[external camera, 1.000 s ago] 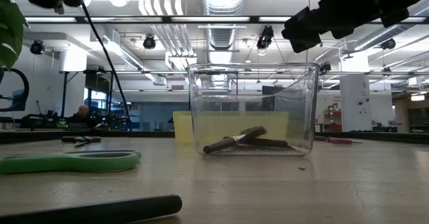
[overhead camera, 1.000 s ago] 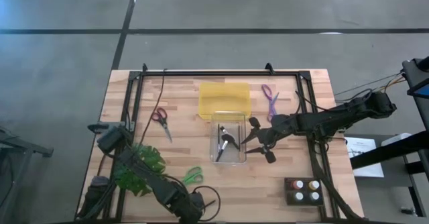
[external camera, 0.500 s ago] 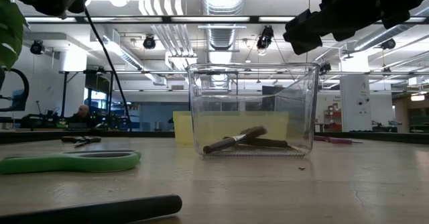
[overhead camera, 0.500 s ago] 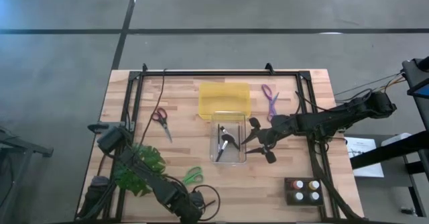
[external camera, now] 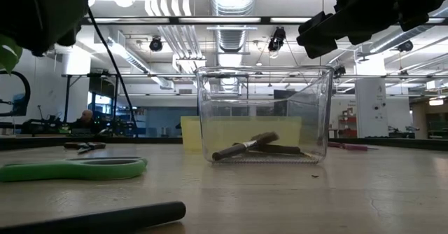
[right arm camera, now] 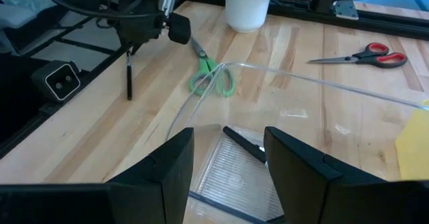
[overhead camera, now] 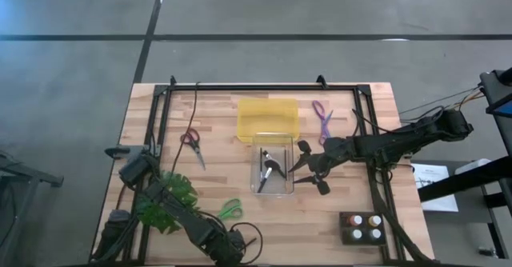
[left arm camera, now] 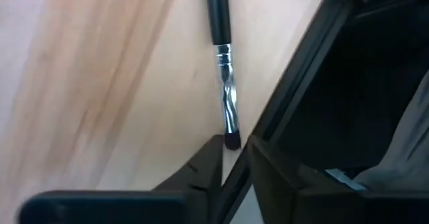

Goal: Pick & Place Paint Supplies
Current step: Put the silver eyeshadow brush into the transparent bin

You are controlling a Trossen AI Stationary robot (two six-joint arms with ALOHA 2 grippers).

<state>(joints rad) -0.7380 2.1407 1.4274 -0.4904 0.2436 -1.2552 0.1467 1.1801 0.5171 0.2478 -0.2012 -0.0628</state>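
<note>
Bench (overhead camera: pixel 216 119): pale wood planks with visible grain, framed by black rails.
Bin (overhead camera: pixel 272 169): clear rigid plastic, rectangular, ribbed floor; sits at frame centre in the high view, just below a flat yellow tray (overhead camera: pixel 267 117).
Brushes in bin (external camera: pixel 245 146): two thin, dark-handled, lying crossed on the floor of the bin.
Loose brush (left arm camera: pixel 220 46): slim black handle, silver ferrule, dark tip; lies on the bench at lower centre of the high view, by the rail.
Left end effector (left arm camera: pixel 233 158): low at the brush tip, fingers narrowly apart on either side of it; grip not confirmed.
Right end effector (right arm camera: pixel 226 150): above the right edge of the bin, fingers apart, empty.
Scissors: green (overhead camera: pixel 230 210) lower centre; red (overhead camera: pixel 192 145) left of centre; purple (overhead camera: pixel 322 117) upper right.
Bottles (overhead camera: pixel 361 227): four in a black holder, lower right.
</note>
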